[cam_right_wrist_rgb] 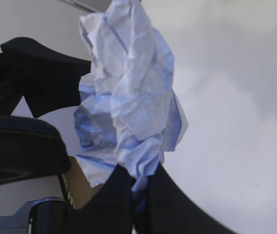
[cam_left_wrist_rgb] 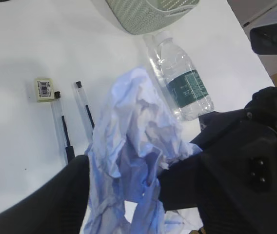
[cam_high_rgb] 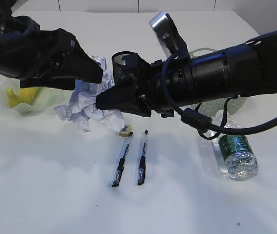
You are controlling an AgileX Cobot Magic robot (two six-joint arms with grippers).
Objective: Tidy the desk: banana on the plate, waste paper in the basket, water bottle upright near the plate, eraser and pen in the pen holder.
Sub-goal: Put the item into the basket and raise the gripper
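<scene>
The right gripper [cam_right_wrist_rgb: 136, 195] is pinched shut on the lower edge of the paper [cam_right_wrist_rgb: 128, 97], which sticks up from its tips. The left gripper [cam_left_wrist_rgb: 124, 195] stands apart, the paper lying loosely between its fingers. The paper hangs above the table [cam_high_rgb: 41, 185], behind the pens [cam_high_rgb: 131, 158] and left of the basket [cam_high_rgb: 226, 102].

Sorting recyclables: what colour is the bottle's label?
Dark green with white print, on the water bottle; clearest in the left wrist view.
</scene>
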